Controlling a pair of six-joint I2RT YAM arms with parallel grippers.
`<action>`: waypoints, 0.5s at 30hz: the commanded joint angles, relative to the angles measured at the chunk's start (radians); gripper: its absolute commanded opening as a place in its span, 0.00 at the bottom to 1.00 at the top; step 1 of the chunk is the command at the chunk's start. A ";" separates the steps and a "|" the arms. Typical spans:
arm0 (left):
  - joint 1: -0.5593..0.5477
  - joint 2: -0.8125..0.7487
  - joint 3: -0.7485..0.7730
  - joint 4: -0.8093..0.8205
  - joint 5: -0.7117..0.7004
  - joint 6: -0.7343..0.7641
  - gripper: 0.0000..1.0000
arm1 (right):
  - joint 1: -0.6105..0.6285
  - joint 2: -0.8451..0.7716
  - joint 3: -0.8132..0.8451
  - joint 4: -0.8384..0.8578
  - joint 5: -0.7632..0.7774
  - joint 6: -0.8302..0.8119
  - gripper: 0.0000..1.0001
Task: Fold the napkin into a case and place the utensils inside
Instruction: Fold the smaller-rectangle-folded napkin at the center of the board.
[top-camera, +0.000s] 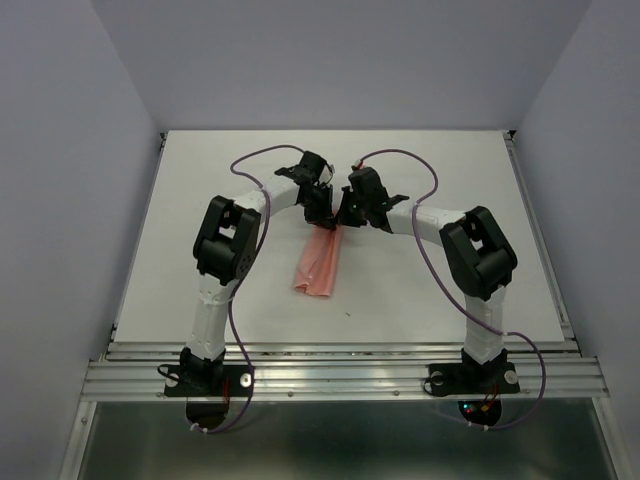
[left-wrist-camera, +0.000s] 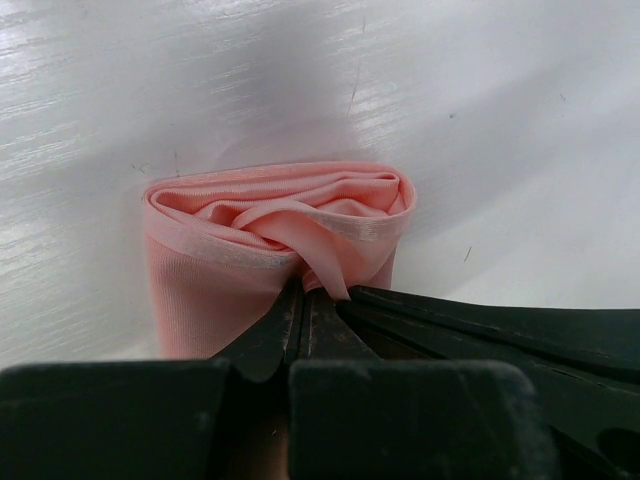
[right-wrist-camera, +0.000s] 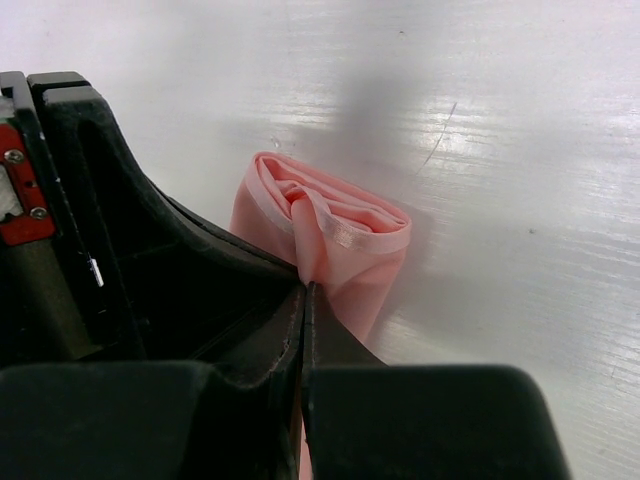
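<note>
A salmon-pink napkin (top-camera: 318, 265), folded into a narrow layered strip, lies near the middle of the white worktop (top-camera: 450, 290), running from 12 to 6 o'clock. At its 12 o'clock end, the left fingers (left-wrist-camera: 266, 338) and right fingers (right-wrist-camera: 260, 330) are each pressed together, pinching the bunched cloth.

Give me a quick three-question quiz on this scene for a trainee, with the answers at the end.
1. True or false: the napkin lies spread flat in one layer on the table.
2. The left gripper and right gripper: which is shut on the napkin? A left only, B right only, C both.
3. Fill in: seen from above, the grippers hold the napkin's ___ end, near or far as the robot sees it.
Key: 1 false, it is folded in layers; 2 C; 3 far.
</note>
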 joint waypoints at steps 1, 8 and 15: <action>-0.016 -0.045 -0.012 0.014 0.042 0.005 0.00 | 0.008 0.020 0.018 0.007 0.005 0.025 0.01; -0.016 -0.054 -0.012 0.007 0.022 0.037 0.00 | 0.008 0.050 0.046 -0.053 0.046 0.034 0.01; -0.016 -0.048 -0.004 -0.003 0.037 0.054 0.03 | 0.008 0.081 0.073 -0.079 0.045 0.044 0.01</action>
